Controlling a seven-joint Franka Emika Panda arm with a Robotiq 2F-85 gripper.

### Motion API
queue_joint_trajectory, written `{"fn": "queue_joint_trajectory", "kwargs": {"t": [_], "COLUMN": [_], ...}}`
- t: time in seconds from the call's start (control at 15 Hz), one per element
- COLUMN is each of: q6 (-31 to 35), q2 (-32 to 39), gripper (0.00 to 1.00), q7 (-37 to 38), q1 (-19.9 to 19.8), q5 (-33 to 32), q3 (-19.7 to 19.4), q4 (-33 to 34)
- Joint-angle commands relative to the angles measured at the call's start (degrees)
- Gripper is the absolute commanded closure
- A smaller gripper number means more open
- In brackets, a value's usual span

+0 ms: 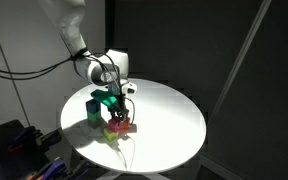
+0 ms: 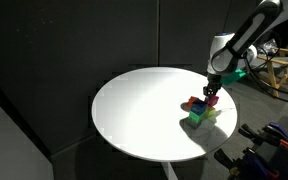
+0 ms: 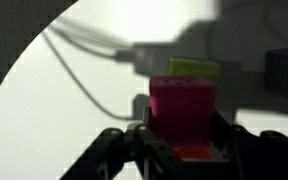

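Pincer points straight down over a cluster of coloured blocks set off-centre on the round white desk. Its fingers straddle the magenta plastic block, which sits directly between them. They press it. The block shows a squarish, blurred face. A yellow-green block sits lower, just beyond it, and a dark green block stands to the right.
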Motion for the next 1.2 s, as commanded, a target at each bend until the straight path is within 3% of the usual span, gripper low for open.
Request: {"fn": "queue_joint_trajectory", "kwargs": {"t": [0.0,1.13], "q6": [-1.5,-1.4], "q2": [-2.0,-2.2], "gripper": [0.7,0.7], "q7": [2.4,3.0], "q1": [0.9,1.6], "q5": [-1.3,-1.3], "q3": [-0.3,-0.3], "q4": [-1.0,-2.5]}}
